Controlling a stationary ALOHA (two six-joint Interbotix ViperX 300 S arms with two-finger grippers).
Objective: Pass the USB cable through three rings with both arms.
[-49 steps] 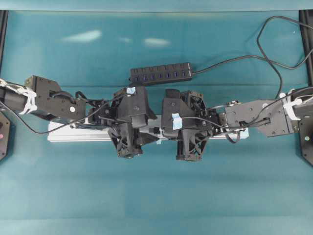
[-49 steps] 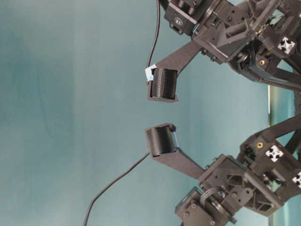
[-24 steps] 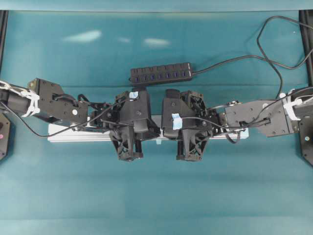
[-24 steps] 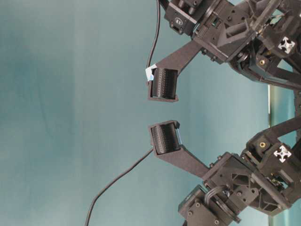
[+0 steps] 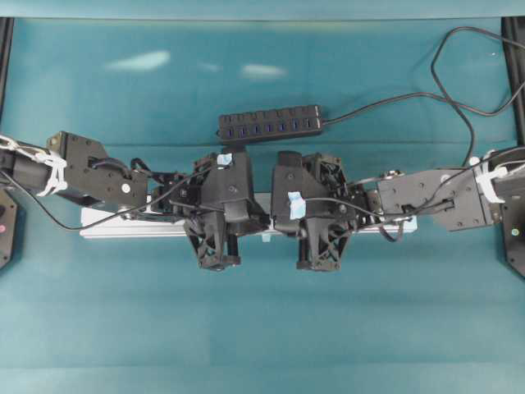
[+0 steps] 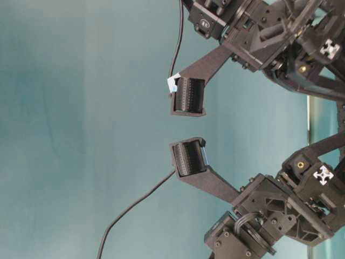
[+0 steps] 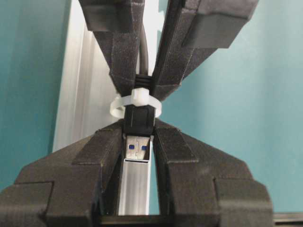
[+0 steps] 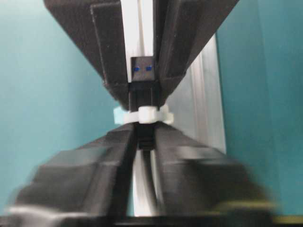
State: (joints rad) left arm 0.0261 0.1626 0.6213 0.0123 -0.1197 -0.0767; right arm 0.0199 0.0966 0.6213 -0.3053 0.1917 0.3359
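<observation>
Teal surface (image 5: 262, 328) is carrying the rail (image 7: 85, 94). USB plug (image 7: 138, 124) is sitting through a white ring (image 7: 137, 100); left gripper (image 7: 137, 146) jaws are clamping it, right gripper (image 7: 142, 71) jaws are narrowly flanking the cable behind.

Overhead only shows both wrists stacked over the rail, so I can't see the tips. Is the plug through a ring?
Observer: Yes. In the left wrist view the plug sticks out of a white ring, metal tip toward the camera.
Operator: Who's got it?
Observer: The left hand is shut on the plug's black body, right at its side of the ring.
Operator: And the right?
Observer: The right hand flanks the USB cable on the ring's far side. I cannot tell whether it pinches; its own view is blurred.
</observation>
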